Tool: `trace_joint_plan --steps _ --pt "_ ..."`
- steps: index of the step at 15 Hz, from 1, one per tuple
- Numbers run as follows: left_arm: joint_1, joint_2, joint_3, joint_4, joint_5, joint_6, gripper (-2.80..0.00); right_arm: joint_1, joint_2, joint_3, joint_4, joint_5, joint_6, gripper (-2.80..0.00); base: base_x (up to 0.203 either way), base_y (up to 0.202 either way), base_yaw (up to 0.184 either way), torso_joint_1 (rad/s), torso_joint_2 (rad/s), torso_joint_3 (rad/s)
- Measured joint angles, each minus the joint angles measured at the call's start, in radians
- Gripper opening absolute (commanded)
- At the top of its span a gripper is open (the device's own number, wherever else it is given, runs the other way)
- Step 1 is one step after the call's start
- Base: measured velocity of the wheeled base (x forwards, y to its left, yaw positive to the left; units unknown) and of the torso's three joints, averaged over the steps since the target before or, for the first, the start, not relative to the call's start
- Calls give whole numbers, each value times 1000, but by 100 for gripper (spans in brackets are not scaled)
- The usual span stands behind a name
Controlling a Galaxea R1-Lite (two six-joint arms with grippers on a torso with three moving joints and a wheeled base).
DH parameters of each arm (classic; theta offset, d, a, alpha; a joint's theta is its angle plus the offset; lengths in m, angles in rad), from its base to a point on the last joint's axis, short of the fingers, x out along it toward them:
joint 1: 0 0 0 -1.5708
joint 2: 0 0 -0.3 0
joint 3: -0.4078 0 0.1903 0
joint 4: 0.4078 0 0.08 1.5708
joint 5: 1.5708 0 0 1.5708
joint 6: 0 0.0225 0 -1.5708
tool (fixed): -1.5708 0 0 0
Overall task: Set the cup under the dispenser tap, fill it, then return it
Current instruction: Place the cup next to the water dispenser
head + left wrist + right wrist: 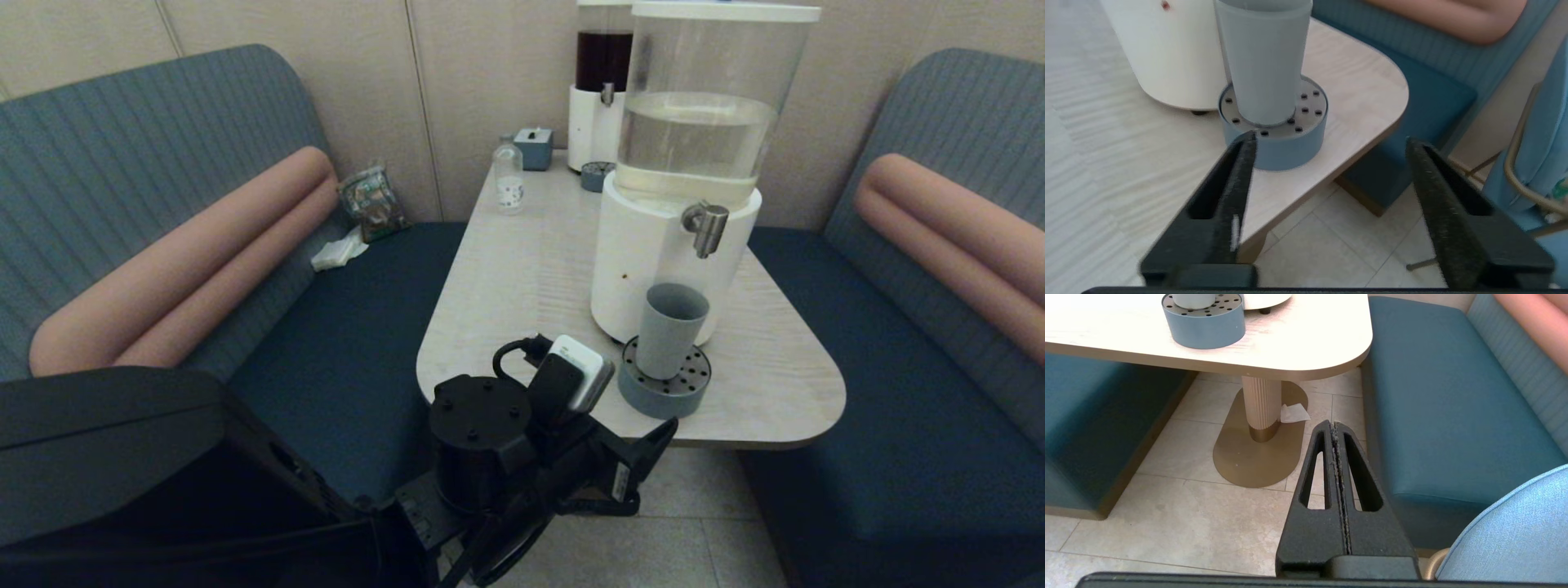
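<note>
— Between the left gripper's (1331, 143) jaws, what was there?
— Nothing; they stood wide apart, empty, just short of the cup (1263, 61) at the near edge of the desk (1106, 163).
— And the cup itself?
— It stood upright on the round perforated drip tray (663, 384), directly beneath the dispenser tap (707, 228) of the clear-water dispenser (694, 163).
— Farther back?
— A small clear bottle (509, 178) and the dark-liquid dispenser (600, 82) stood near the wall.
— The right gripper (1336, 426)?
— It hung low beside the desk over the floor tiles (1167, 498), jaws pressed together, holding nothing.
</note>
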Motion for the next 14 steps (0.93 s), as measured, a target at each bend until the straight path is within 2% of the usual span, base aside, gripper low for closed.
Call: trace_joint_plan --steps 6,14 --pt "-7 64 -55 -14 5 -7 0 0 0 0 0 0 0 -280 0 0 0 0 0 0" --pt "-4 179 -250 -4 50 -5 0 0 0 0 1 0 0 -280 0 0 0 0 0 0"
